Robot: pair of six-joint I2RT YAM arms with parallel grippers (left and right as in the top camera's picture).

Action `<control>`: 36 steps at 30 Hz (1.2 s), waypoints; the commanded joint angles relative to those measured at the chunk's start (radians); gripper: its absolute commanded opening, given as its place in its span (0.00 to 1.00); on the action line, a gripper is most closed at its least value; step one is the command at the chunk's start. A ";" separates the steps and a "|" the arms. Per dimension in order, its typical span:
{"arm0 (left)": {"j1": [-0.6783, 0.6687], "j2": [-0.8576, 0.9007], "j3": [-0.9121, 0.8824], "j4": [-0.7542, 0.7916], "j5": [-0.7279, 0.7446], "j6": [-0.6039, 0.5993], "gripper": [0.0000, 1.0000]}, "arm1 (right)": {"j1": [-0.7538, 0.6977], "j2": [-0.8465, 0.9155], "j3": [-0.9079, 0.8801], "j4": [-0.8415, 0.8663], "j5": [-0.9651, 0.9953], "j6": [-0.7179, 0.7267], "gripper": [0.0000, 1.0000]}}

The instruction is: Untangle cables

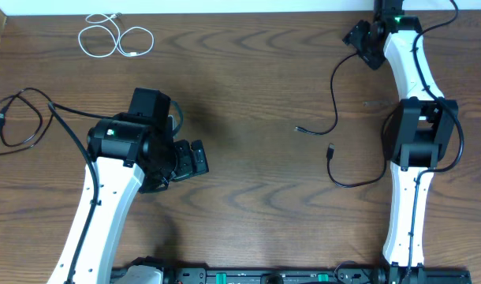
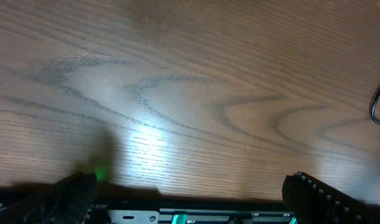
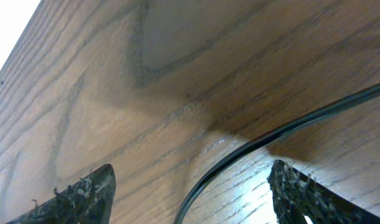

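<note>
**Three cords lie apart, one of them under my right jaws**

Overhead: the white cable (image 1: pixel 117 38) lies coiled in the far left corner. A black cable (image 1: pixel 1 118) loops by the left edge. A second black cable (image 1: pixel 335 99) runs from beneath my right gripper (image 1: pixel 365 43) toward mid-table, its long axis roughly far-to-near, and ends in a plug (image 1: pixel 299 128). My left gripper (image 1: pixel 195 158) sits mid-table, well apart from all three cords, so my right arm is plainly the nearer one.

Left wrist: my left fingers are spread wide over the bare table (image 2: pixel 177 93). A bit of black cord (image 2: pixel 373 111) shows at the right edge, but I cannot tell which cable it belongs to.

Right wrist: my right jaws stand open and grip nothing. The second black cable crosses diagonally between the fingers, lying on the wood. I judge that dropping straight down and closing would catch it.
</note>
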 commanded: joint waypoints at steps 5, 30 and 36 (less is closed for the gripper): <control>-0.002 0.001 0.003 -0.003 -0.014 0.002 1.00 | 0.000 0.044 0.005 0.032 0.044 0.011 0.73; -0.002 0.001 0.003 -0.003 -0.014 0.002 1.00 | -0.008 0.024 -0.025 0.076 0.030 -0.067 0.02; -0.002 0.001 0.003 -0.003 -0.014 0.002 1.00 | -0.001 -0.108 -0.018 0.074 -0.141 -0.183 0.01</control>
